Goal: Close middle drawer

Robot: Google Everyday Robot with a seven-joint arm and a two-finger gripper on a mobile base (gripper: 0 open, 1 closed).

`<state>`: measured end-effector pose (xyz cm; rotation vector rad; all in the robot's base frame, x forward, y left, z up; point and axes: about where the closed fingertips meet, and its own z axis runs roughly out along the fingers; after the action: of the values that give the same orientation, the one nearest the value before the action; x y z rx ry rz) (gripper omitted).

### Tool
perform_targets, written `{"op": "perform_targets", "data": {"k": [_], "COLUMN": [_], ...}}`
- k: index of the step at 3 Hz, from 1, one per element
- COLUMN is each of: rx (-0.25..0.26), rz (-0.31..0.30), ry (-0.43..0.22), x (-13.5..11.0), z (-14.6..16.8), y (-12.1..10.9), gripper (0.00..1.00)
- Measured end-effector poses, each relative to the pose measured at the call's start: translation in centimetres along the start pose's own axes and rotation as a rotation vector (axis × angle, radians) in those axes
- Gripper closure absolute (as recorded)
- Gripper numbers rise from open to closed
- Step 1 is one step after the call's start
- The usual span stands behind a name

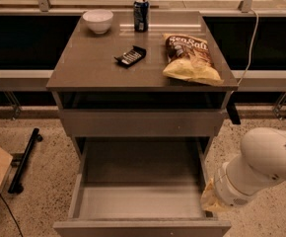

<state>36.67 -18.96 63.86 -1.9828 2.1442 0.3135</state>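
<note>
Middle drawer (pixel 142 226) sitting pulled far out, lower centre of frame, below the upper drawer front (pixel 142 122). Gripper (pixel 210 201) hanging at lower right, tucked by the drawer's right front corner, at the end of the white arm (pixel 264 159); clenched or released, cannot tell. Judging: contact is needing to come onto the flat front near its centre, then pushing straight toward the cabinet (pixel 93 58), evenly, so the box isn't racking on its slides.

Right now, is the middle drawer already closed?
No, the middle drawer stands pulled far out below the cabinet top, and the gripper is beside its right front corner.
</note>
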Motion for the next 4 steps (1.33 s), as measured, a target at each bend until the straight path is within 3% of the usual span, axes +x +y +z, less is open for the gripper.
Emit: {"op": "perform_targets", "data": {"k": [2,4], "rx": [-0.064,-0.12], "rz": [-0.022,0.066], "ry": [-0.036,-0.137], "x": [1.2,4.0], "z": [6.8,13.3], "y": [1.4,2.3], "gripper": [1.0,1.0]}}
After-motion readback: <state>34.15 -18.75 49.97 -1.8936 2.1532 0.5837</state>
